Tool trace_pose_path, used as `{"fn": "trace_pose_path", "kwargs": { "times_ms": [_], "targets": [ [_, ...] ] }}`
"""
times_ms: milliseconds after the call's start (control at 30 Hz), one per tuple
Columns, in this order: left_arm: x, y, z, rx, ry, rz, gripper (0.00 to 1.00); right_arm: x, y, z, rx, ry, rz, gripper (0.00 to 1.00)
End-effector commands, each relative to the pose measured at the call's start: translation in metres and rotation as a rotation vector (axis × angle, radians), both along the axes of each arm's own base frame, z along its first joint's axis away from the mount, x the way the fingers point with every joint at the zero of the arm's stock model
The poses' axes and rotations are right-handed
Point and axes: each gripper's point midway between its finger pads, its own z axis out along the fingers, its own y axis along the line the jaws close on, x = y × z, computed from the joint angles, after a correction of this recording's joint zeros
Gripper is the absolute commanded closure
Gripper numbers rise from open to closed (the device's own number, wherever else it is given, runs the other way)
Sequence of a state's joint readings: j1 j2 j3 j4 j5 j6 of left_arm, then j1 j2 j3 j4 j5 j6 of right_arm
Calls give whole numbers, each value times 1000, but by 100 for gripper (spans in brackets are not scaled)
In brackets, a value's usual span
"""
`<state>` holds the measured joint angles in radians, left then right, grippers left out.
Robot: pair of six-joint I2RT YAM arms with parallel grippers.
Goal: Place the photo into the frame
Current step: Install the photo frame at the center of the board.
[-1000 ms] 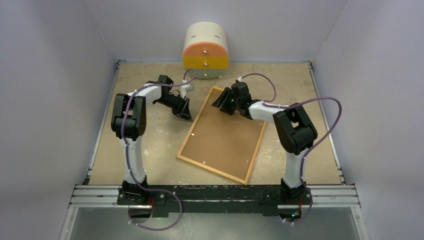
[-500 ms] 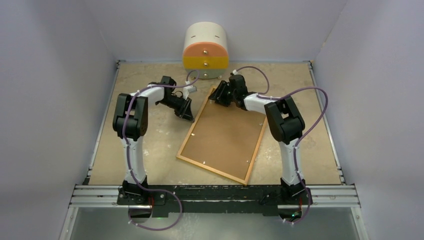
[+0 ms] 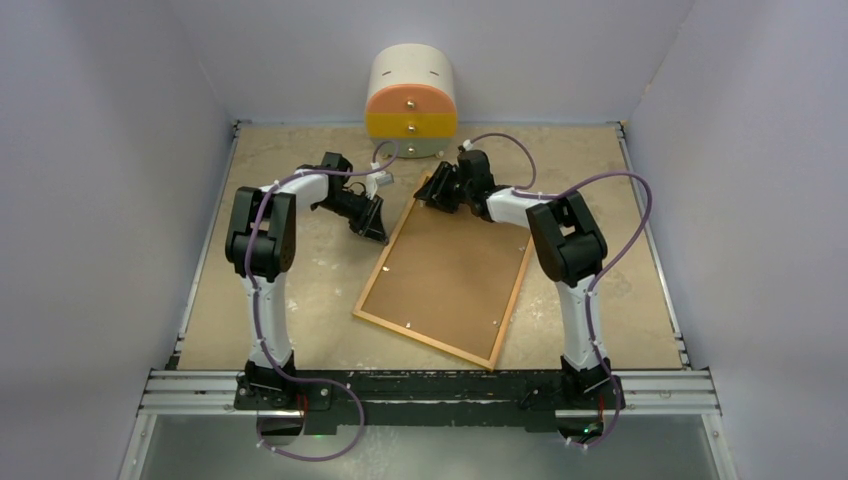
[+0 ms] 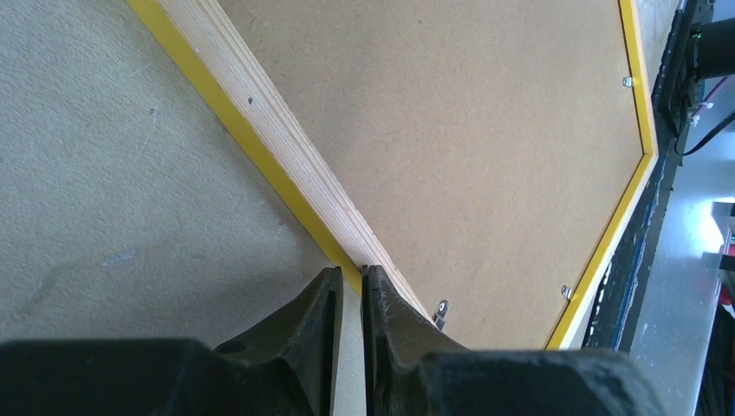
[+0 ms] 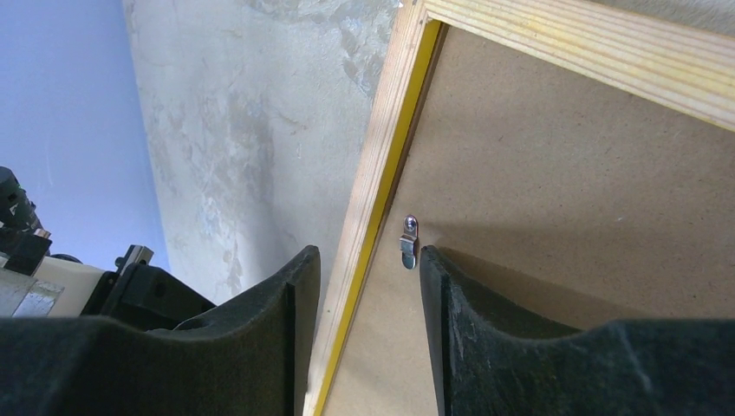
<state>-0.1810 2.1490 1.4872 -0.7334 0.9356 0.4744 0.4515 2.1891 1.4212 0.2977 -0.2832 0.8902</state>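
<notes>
The frame (image 3: 423, 342) lies face down in the middle of the table, its light wood back up, with a brown backing board (image 3: 450, 275) set in it. The photo is hidden. My left gripper (image 3: 372, 228) is slightly open and empty, with its tips (image 4: 349, 279) at the outer edge of the frame's left rail (image 4: 286, 147). My right gripper (image 3: 440, 190) is open at the frame's far corner. In the right wrist view its jaws (image 5: 368, 260) straddle the rail (image 5: 381, 156), beside a small metal clip (image 5: 409, 243) on the board (image 5: 563, 199).
A white rounded drawer unit (image 3: 412, 100) with orange and yellow drawers stands at the back, close behind both grippers. Grey walls enclose the table on three sides. Metal clips (image 4: 441, 310) hold the board along the rails.
My right gripper has moved from over the board's far part to the frame's far corner, and has held there for the last half second. My left gripper has shifted slightly.
</notes>
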Motion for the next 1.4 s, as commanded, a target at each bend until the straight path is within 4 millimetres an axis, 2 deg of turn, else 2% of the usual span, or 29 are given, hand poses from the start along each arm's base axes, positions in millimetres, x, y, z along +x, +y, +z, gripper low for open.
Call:
{"fn": "trace_pose_path", "kwargs": {
  "times_ms": [0,367,1133,1267,1367],
  "targets": [
    [-4,0,-9,8,-8,-18,83,-1,8,-4,24,17,28,52],
    [-4,0,-9,12,-12,-21,84,-8,21,-7,40,33,49,52],
    [-9,0,-10,16,-14,-34,85,-4,23,-20,29,61,38,53],
    [-10,0,-10,16,-15,-38,86,-6,24,-16,37,64,47,53],
    [-10,1,-8,19,-17,-40,86,-10,24,2,53,49,58,53]
  ]
}}
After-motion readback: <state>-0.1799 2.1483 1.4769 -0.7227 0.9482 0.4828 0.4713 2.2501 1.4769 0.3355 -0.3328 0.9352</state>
